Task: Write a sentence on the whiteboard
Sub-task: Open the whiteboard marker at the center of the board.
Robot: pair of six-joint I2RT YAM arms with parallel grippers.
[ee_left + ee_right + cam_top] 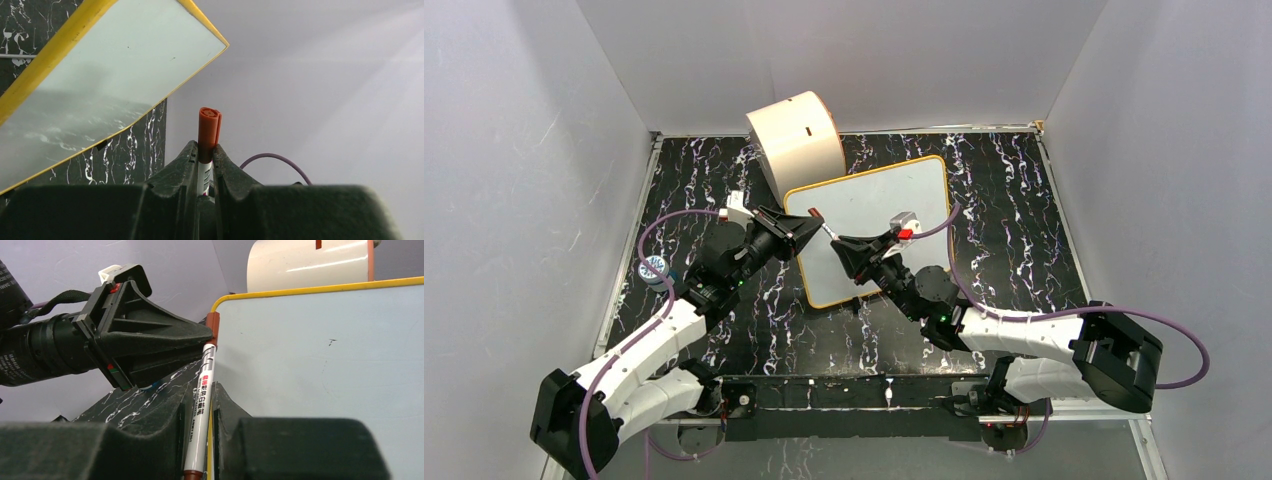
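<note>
The left gripper (204,147) has its jaws squeezed tight on a marker (199,410), right by the red cap (209,127). The cap pokes out past the tips. The right gripper (201,390) is closing its jaws on the white middle part of the same marker, one finger on each side. So both grippers are on one pen, tip to tip, with only a little bit of pen showing between them.

The two grippers meet over the left side of the whiteboard (869,205), close to its far left corner. The whiteboard lies on the black table (1014,220) with white streaks, turned a bit crooked. It has a thin yellow-orange rim all around. Its far left corner is right up against a big cream drum (796,140) at the back of the table.

A purple cable (1064,312) loops along the right arm.
</note>
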